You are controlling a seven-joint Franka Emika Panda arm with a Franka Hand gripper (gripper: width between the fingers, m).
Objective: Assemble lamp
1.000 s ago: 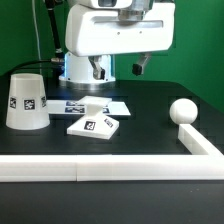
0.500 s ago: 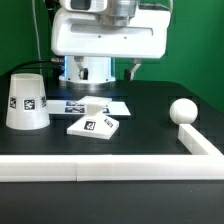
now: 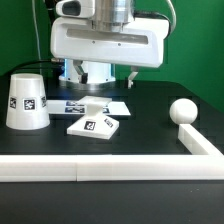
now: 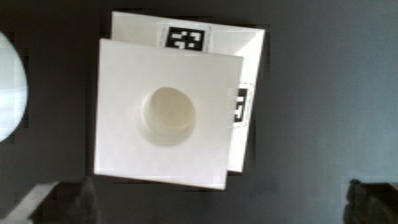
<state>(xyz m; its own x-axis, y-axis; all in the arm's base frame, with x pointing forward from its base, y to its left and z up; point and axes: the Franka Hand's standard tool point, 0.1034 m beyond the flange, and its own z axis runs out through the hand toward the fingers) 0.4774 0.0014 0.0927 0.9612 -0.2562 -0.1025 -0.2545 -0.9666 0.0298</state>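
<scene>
Overhead, two-finger gripper (image 4: 217, 205) hanging above flat square white plastic lamp base (image 4: 169, 150), dark fingers (image 4: 377, 200) spread wide apart, base below and between them, touching neither

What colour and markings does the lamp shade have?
The shade is white with a black-and-white square tag; exterior view shows it best.

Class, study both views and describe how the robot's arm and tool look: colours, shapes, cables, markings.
The arm ends in a broad, rounded white casing beneath a grey metallic cylinder. What looks like a dark cable runs beside it. In the wrist view the tool shows two dark, blurred fingertips. No markings are legible.
</scene>
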